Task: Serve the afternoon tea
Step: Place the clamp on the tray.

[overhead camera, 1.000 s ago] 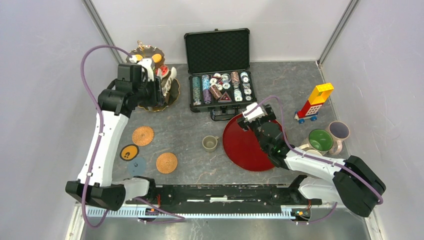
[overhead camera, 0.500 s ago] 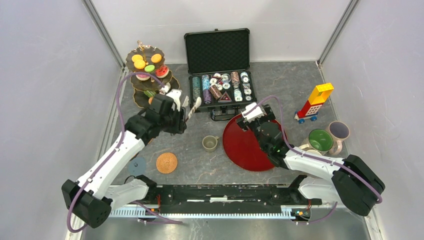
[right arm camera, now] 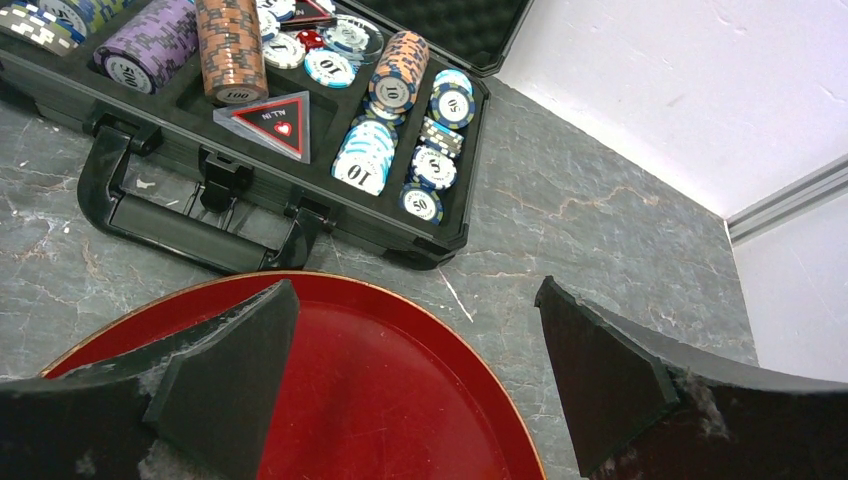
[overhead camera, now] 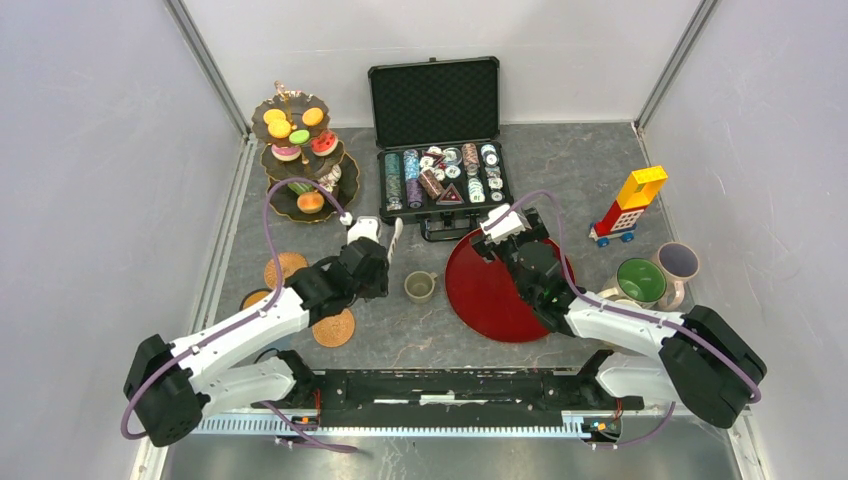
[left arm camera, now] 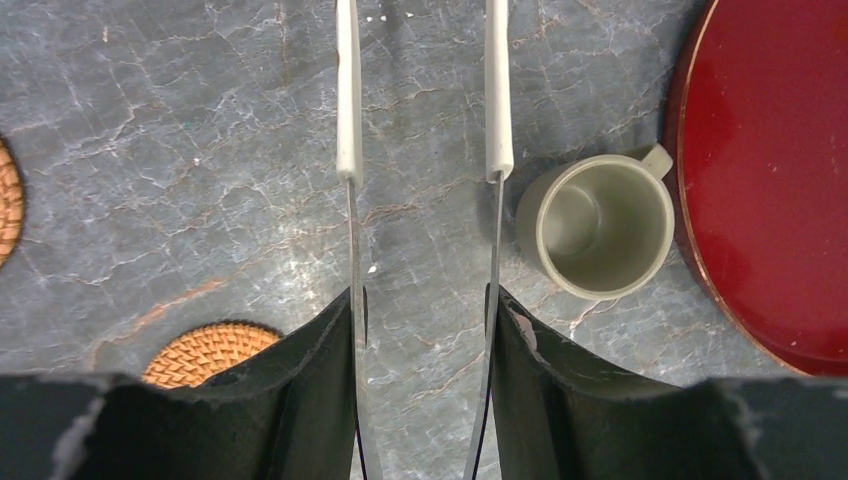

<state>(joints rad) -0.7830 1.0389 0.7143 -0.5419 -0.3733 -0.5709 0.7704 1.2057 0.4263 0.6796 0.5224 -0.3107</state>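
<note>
The dark three-tier stand (overhead camera: 300, 150) stands at the back left with toy sweets on its tiers. My left gripper (overhead camera: 378, 260) (left arm camera: 423, 300) is shut on a pair of metal tongs with white tips (left arm camera: 347, 100), whose arms stand apart over bare table. A small beige mug (overhead camera: 420, 287) (left arm camera: 598, 226) stands just right of the tongs' tips, apart from them. My right gripper (overhead camera: 503, 243) (right arm camera: 415, 290) is open and empty over the far edge of the red tray (overhead camera: 495, 295) (right arm camera: 400, 400). A green mug (overhead camera: 640, 280) and a grey-purple mug (overhead camera: 678, 262) stand at the right.
The open black case of poker chips (overhead camera: 440, 170) (right arm camera: 280, 120) lies behind the tray. The red-yellow block tower (overhead camera: 628, 205) stands at the right. Woven coasters (overhead camera: 333, 327) (left arm camera: 210, 350) and dark ones lie front left. The tray's rim (left arm camera: 690, 230) is close to the beige mug.
My left arm has swung from the stand down to the middle of the table beside the beige mug, carrying the tongs. The right arm has hardly moved.
</note>
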